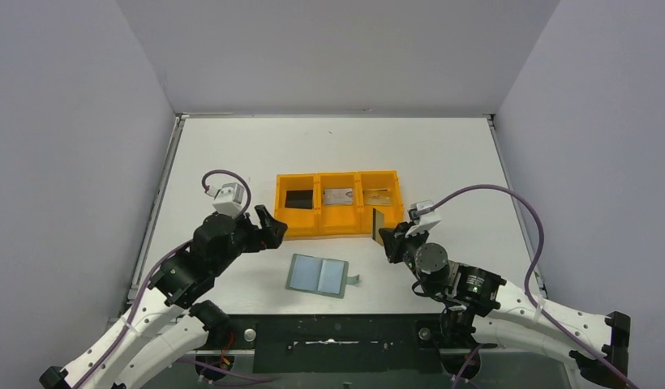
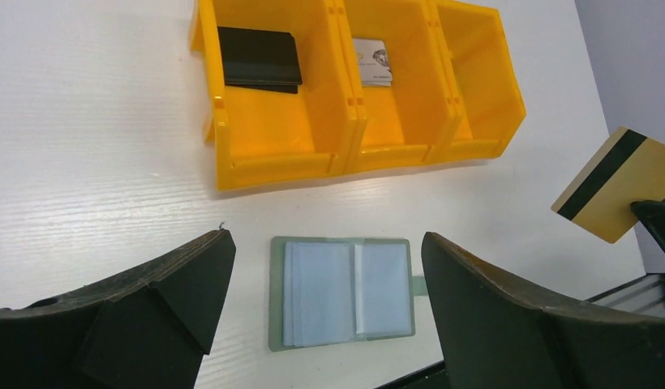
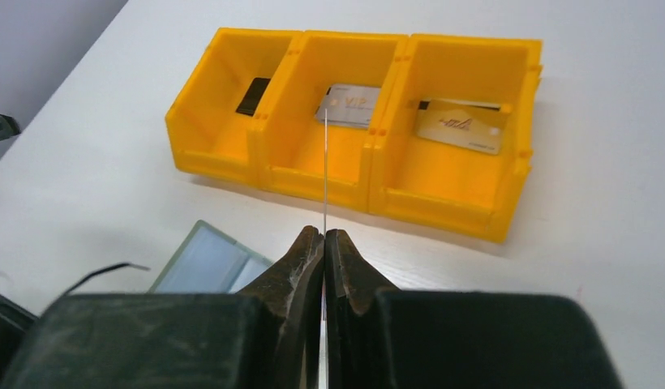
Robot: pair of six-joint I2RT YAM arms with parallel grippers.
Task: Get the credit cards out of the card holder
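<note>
Card holder (image 1: 317,275) — lies open, pale blue pockets up, near the front edge of the table (image 1: 232,154), just before the orange tray (image 1: 339,223).
Tray compartments, left to right: black card (image 1: 298,198), silvery card (image 1: 338,196), tan card (image 1: 377,196).
Left gripper (image 1: 268,227) — jaws wide, empty.
Right gripper (image 3: 323,237) — pinched on a gold striped card (image 2: 617,182), held upright.

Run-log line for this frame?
left gripper: jaws open, empty | right gripper: shut on gold card | card holder: lying open | orange tray: black card, silver card, tan card
</note>
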